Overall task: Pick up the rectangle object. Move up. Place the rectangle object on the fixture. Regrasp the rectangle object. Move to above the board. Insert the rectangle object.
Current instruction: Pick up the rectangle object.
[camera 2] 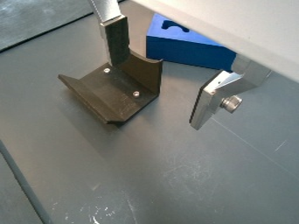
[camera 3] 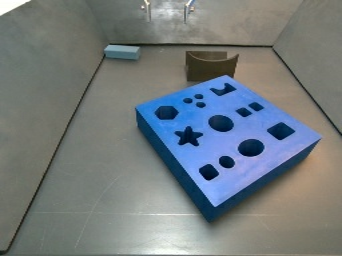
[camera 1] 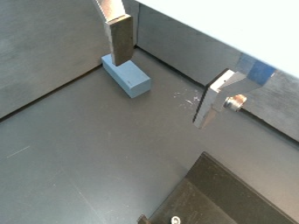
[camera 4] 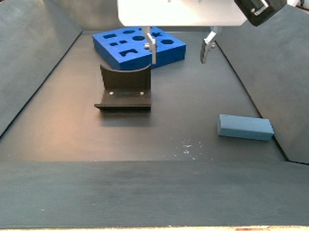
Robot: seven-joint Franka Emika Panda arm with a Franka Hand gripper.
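The rectangle object point(camera 1: 126, 77) is a light-blue block lying flat on the dark floor next to a wall; both side views show it point(camera 3: 123, 52) point(camera 4: 245, 127). The dark fixture point(camera 2: 111, 87) stands upright between the block and the board point(camera 3: 227, 135), a big blue block with several shaped cut-outs. My gripper point(camera 4: 179, 50) hangs well above the floor, open and holding nothing. In a wrist view one finger point(camera 1: 119, 35) lines up over the block's end, and the gripper point(camera 1: 163, 92) is clear of it. In a wrist view the gripper point(camera 2: 158, 94) sits over bare floor beside the fixture.
Grey walls point(camera 3: 80, 110) close in the floor on all sides. The board point(camera 4: 136, 47) lies tilted at an angle behind the fixture point(camera 4: 125, 88). A dark ledge point(camera 1: 233, 197) shows at the edge of a wrist view.
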